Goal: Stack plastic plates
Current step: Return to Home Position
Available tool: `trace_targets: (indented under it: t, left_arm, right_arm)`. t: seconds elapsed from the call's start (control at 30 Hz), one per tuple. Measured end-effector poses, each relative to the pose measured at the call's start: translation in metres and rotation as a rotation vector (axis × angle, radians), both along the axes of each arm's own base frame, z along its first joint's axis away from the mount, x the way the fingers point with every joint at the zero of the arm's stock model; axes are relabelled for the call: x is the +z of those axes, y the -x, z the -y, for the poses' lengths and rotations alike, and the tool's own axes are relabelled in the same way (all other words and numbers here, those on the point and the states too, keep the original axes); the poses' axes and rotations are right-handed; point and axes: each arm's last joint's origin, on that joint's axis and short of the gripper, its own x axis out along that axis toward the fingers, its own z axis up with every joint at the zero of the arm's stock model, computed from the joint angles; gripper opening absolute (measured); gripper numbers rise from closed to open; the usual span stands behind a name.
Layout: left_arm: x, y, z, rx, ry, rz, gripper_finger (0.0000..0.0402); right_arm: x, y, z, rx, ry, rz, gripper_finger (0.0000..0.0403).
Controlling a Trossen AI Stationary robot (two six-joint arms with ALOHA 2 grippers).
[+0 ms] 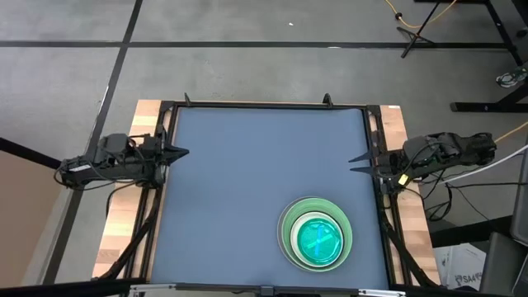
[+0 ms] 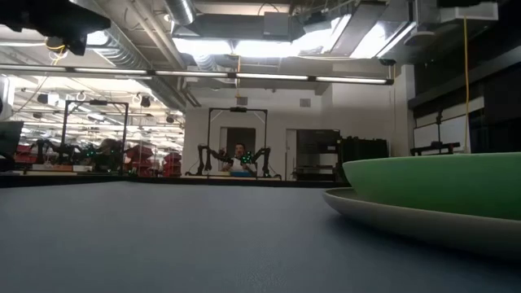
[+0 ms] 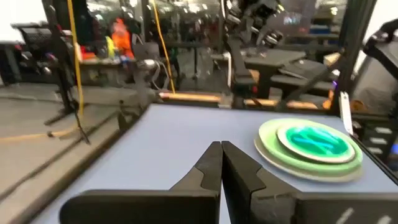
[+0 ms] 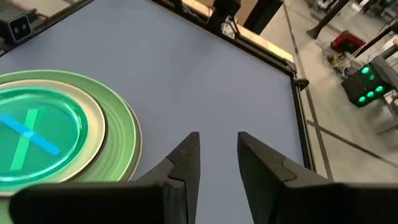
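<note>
Left jaws clenched at the left edge of the surface (image 1: 247,165), right jaws slightly parted (nothing between them) at its right edge; the plate stack (image 1: 318,235), small translucent green plate (image 1: 318,240) topmost, light green plate (image 1: 285,233) outermost, lies nearer the right arm (image 1: 433,154)

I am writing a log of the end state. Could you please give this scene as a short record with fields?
stack: one pile of plates, on the right half of the table, no gripper touching it
top plate: small, translucent green-blue
green plate: large, under the smaller ones
grey plate: at the bottom, rim showing in the low view
left gripper: shut, empty, at the table's left edge
right gripper: open, empty, at the table's right edge
</note>
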Motion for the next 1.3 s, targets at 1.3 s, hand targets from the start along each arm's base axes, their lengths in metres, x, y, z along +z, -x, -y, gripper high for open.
trace_targets:
  t: [1.3]
  left_arm:
    - [-0.086, -0.046, -0.002, -0.078, -0.007, 0.032, 0.0000]
  right_arm:
    - [-0.111, -0.004, -0.003, 0.101, 0.062, 0.459, 0.0099]
